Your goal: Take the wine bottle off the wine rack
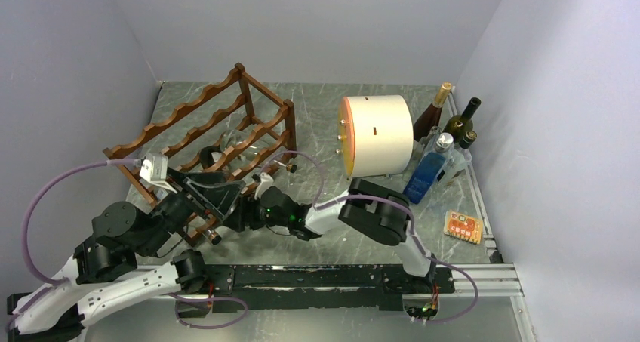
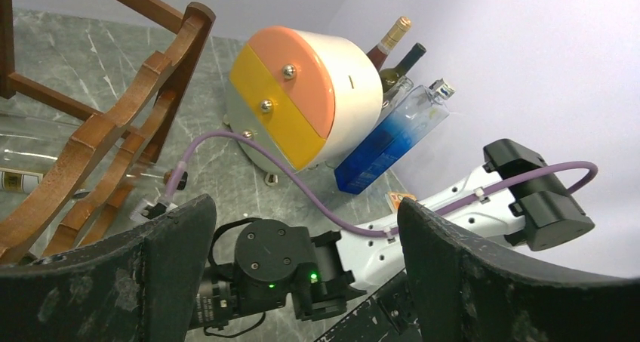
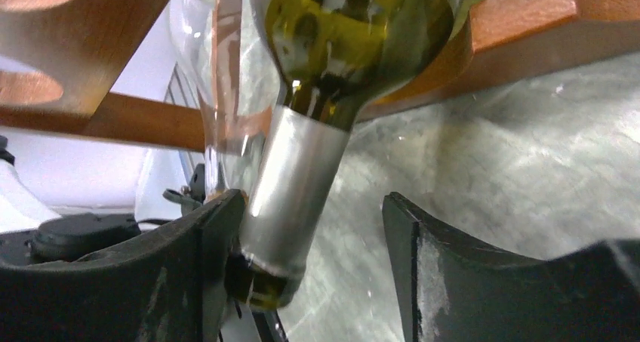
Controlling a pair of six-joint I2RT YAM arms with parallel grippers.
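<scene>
Your right gripper (image 3: 309,206) has its fingers spread around the foil neck of the wine bottle (image 3: 347,25), and the neck touches one finger. The bottle lies in the wine rack (image 3: 528,25). Your left gripper (image 2: 302,210) is spread wide beside the rack.

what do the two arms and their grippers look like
The left arm and right arm match: white links between chunky black joints, each trailed by a purple cable. Small green lights glow on the right arm's black wrist. The left gripper's fingers and the right gripper's fingers are broad, black, curved and scuffed grey.
</scene>
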